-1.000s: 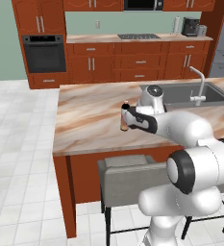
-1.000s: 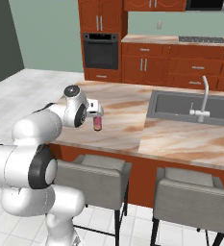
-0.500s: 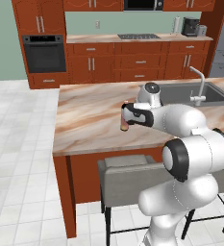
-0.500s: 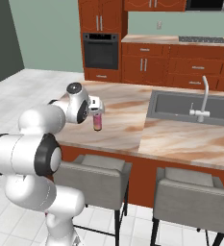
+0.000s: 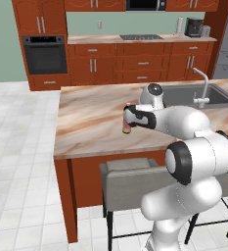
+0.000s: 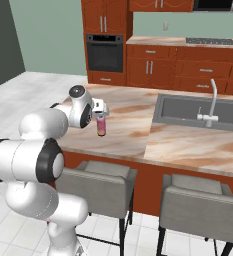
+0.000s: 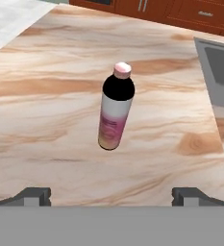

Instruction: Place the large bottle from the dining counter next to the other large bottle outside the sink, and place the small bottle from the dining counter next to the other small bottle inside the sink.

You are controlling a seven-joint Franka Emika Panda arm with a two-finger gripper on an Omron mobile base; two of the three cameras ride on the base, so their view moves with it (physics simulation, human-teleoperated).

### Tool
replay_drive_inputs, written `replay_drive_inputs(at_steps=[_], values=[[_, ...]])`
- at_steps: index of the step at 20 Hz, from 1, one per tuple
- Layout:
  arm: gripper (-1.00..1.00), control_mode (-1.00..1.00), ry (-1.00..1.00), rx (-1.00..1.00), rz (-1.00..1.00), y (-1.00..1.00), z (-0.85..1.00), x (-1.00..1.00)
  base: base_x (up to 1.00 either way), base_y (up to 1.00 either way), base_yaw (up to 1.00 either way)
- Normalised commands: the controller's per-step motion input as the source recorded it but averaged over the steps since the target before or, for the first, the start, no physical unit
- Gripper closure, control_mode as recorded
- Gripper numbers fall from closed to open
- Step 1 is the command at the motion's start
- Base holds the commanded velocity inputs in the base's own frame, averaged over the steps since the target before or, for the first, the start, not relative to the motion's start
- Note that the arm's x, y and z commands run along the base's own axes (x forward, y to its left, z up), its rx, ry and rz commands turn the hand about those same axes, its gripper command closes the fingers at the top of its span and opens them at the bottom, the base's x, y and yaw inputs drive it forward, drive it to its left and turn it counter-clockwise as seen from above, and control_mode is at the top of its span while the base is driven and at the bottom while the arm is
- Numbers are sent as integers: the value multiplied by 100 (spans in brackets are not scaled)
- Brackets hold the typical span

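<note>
Beige-pink marbled stone with rusty veins tops the long bench (image 5: 91,122), which sits on a reddish-brown wood base. Above it hangs the hand (image 7: 111,194), its two dark fingertips spread wide and pinching nothing. Just ahead of them stands the bottle (image 7: 115,107): a slim upright cylinder with a pale pink cap, a dark shoulder, a white band below it and a pink body fading to yellow at the foot. It rests on the stone alone, apart from the fingertips, near the middle of the bench's left half in the left base view, well away from the basin. In the right base view the bottle shows just beside the arm's wrist.

Farther along the bench the sink (image 6: 188,111) is let into the stone, a grey rectangular metal basin with a curved silver faucet (image 6: 212,100) at its near rim; what it holds cannot be made out. Grey padded stools (image 6: 100,182) stand along the near side.
</note>
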Motion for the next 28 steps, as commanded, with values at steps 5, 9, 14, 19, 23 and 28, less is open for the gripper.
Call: replay_drive_inputs(at_steps=[5,9,14,19,23,28], values=[[-100,-100,-3,0,0,0,0,15,0,0,0],[-100,-100,-1,0,0,0,0,34,0,0,0],[-100,-100,-1,0,0,2,0,25,0,0,0],[-100,-100,0,0,0,5,0,23,0,0,0],[-100,-100,0,0,0,6,0,20,0,0,0],[-100,-100,0,0,-1,0,-1,8,0,0,0]])
